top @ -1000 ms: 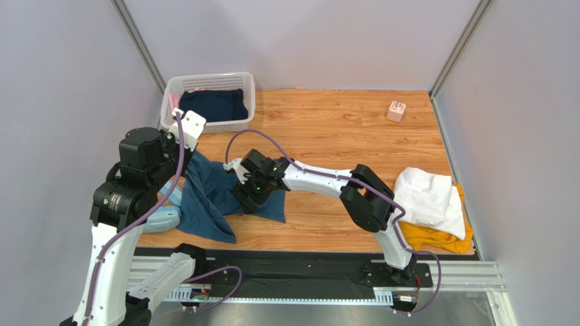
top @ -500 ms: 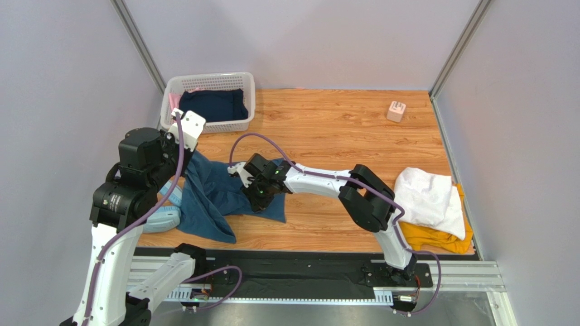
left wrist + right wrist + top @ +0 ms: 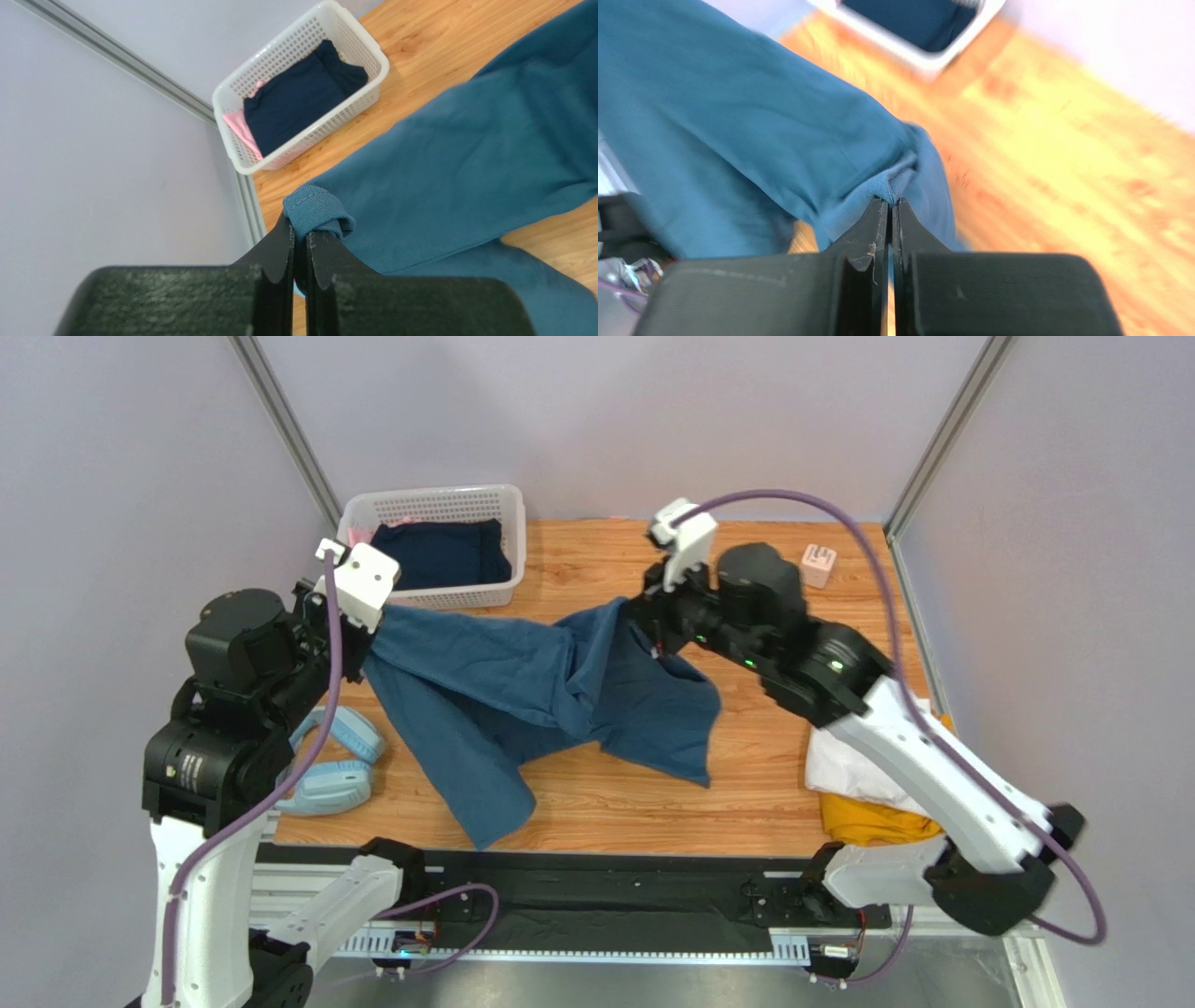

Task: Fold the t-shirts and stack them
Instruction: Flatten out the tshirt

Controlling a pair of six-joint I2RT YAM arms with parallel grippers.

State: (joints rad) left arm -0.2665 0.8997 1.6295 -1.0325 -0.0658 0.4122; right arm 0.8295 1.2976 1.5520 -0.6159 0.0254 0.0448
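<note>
Pinching a bunched hem of the teal t-shirt (image 3: 491, 154), the left gripper (image 3: 300, 234) has its two black jaws pressed together on a small roll of cloth. The right gripper (image 3: 891, 203) is likewise clamped on a stitched edge of the same shirt, farther right and nearer the back of the wooden table (image 3: 786, 616).

Between the two grips the shirt hangs spread, its long axis running left to right across the table. The upper edge sags in the middle. Two loose flaps trail down toward the near edge, and whether they touch the wood is hard to tell.

The fabric looks light, soft and limp, with no stiffness of its own. It would likely drape and crumple wherever it is unsupported, so seamed edges and corners seem the surest places to hold.

A folded white t-shirt (image 3: 877, 735) lies on a mustard t-shirt (image 3: 877, 823) at the right edge. A white basket (image 3: 435, 493) sits at the back left.
</note>
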